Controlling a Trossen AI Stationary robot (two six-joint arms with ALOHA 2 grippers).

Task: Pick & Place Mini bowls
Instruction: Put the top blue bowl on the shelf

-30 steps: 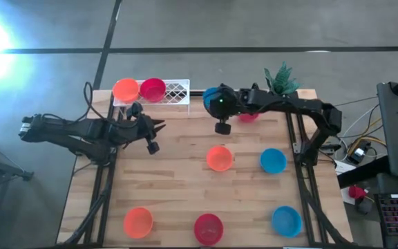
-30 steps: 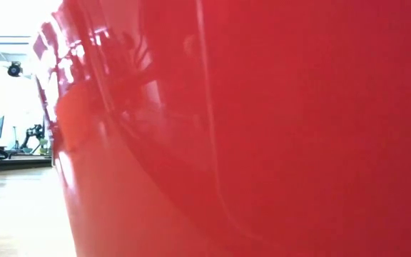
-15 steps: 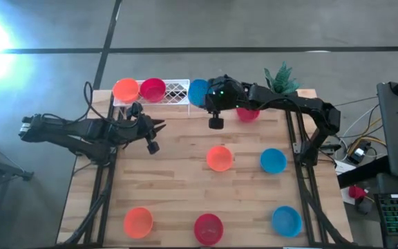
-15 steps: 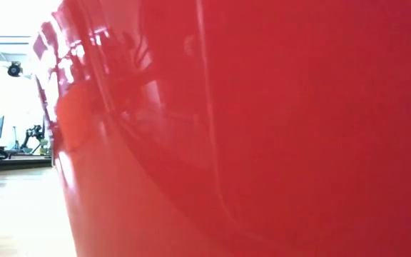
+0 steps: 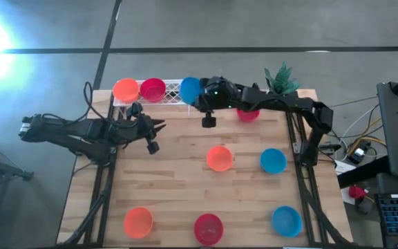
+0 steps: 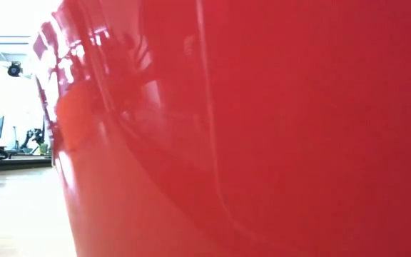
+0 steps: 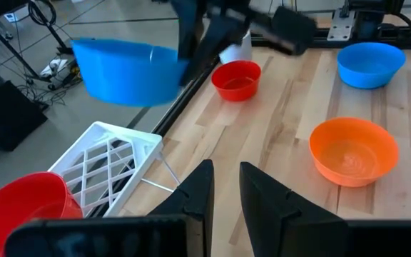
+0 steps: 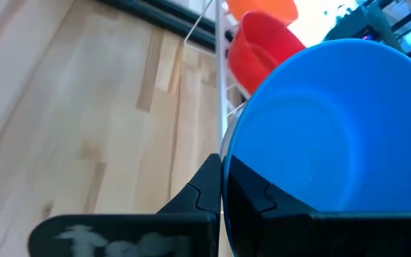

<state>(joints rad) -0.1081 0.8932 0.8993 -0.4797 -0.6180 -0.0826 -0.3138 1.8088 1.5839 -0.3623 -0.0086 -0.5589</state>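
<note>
My right gripper (image 5: pixel 200 95) is shut on a bright blue mini bowl (image 5: pixel 189 90) and carries it above the right end of the white wire-mesh rack (image 5: pixel 173 90). An orange bowl (image 5: pixel 125 89) and a crimson bowl (image 5: pixel 152 89) sit in the rack. Several more bowls rest on their bases on the table: red (image 5: pixel 247 114), orange (image 5: pixel 219 158), blue (image 5: pixel 273 160), orange (image 5: pixel 138 221), red (image 5: pixel 208 227), blue (image 5: pixel 286 220). My left gripper (image 5: pixel 159 126) waits at the table's left, near the rack, open by a narrow gap (image 7: pixel 226 187) and touching nothing. My right gripper pinches the blue bowl's rim (image 8: pixel 225 158) on the side toward the table's right, one finger (image 8: pixel 200 191) outside the wall and the other inside the bowl. The fingers come slanting down from the table's right. The bowl (image 7: pixel 125 69) is lifted clear, nearly upright, over the rack's end.
A small potted green plant (image 5: pixel 280 79) stands at the far right corner behind the right arm. A red bowl's side (image 6: pixel 262 128) fills nearly the whole low view. Bare wooden table (image 5: pixel 178 187) lies between the rack and the near row of bowls.
My right gripper has carried the blue bowl toward the table's left and far edge, from beside the far red bowl to above the rack's right end. The bowl has stayed in the hold, lifted clear.
</note>
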